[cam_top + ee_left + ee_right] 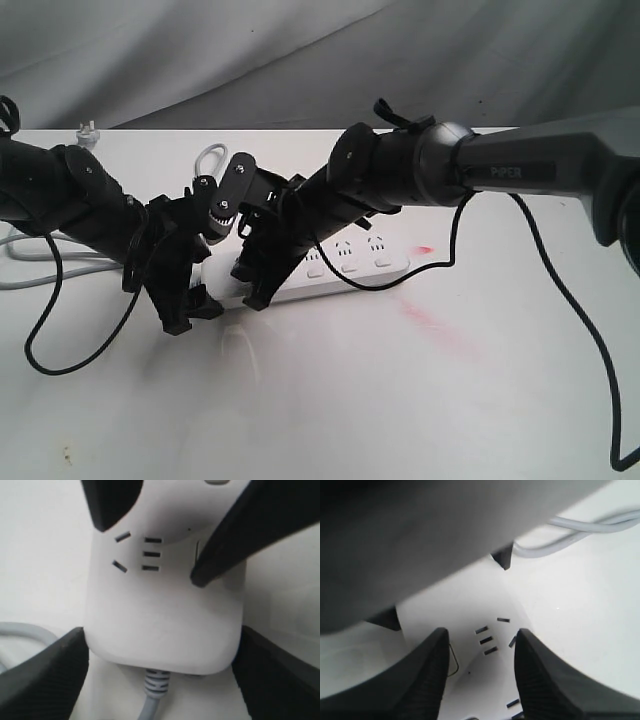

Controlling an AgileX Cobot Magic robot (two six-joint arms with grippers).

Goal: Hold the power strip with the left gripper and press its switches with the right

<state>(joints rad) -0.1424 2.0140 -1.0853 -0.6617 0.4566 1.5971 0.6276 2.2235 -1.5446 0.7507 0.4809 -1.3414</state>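
Left gripper [160, 632] fingers [45, 680] fill the near edge of the left wrist view, one on each long side of the power strip [160, 625], pads against the plastic at the cord end, so it reads as clamped on the strip. Strip lies flat on the white table [420, 400], cord end inside that grasp, the rest running out past the left fingertips. Switches [348, 268] sit in a row along one long edge, one per socket; three show clear beyond the right gripper [480, 637], any under it are hidden in the exterior view. Right gripper is spread with nothing between its fingers, straddling the first socket just ahead of the left fingertips. One fingertip [200, 575] sits at the first switch; touching or just above, cannot tell. Step in hand looks like the first press. To do it well: drive that one tip straight down, centred on the button and off the socket holes, with a light push and the left clamp firm so the strip neither tips nor slides. The grippers are very near each other, so mind a knock. Grey cord [154, 695] trails out behind the left palm to a plug [88, 132] well away. Faint red smears [435, 325] mark the table near the strip's free end.
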